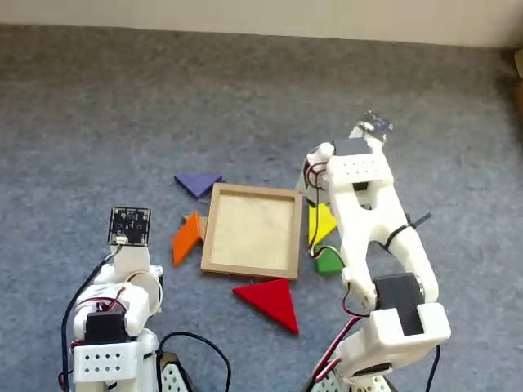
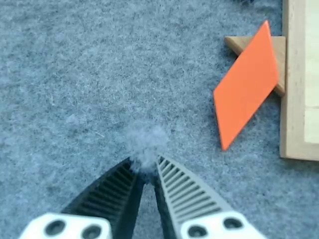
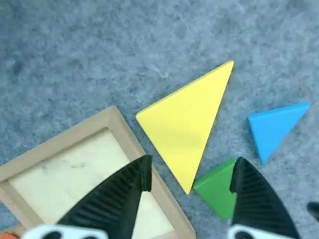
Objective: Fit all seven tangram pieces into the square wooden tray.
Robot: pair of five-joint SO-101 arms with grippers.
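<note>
The square wooden tray (image 1: 214, 233) is seen at the middle of the grey-covered desk (image 1: 98, 106), and its floor is bare; by judgement no piece has yet been fitted. The right gripper (image 3: 192, 184) is held over the tray's right rim with its jaws spread well apart and nothing between them. The yellow triangle (image 3: 189, 124) lies flat just to the right of that rim. One of its corners is turned toward the gap between the jaws, and its longest edge runs away from that corner toward the far right. The green piece (image 3: 217, 191) is set against that same corner, touching it or nearly so. The blue triangle (image 3: 274, 129) is a little farther right, apart from both.

The right arm is plainly the nearer to the yellow triangle, so a grasp there is judged the likely next step. The closeness of the green piece is judged a risk to a clean pinch.

The left gripper (image 2: 147, 167) is held low at the near left, its jaws pressed together on nothing. The orange parallelogram (image 2: 246, 84) lies to its far right, slanted, partly over a wood-coloured piece (image 2: 239, 44) against the tray's left rim. The purple triangle (image 1: 198, 183) rests off the far-left corner, and the red triangle (image 1: 272, 300) lies just near of the tray.
</note>
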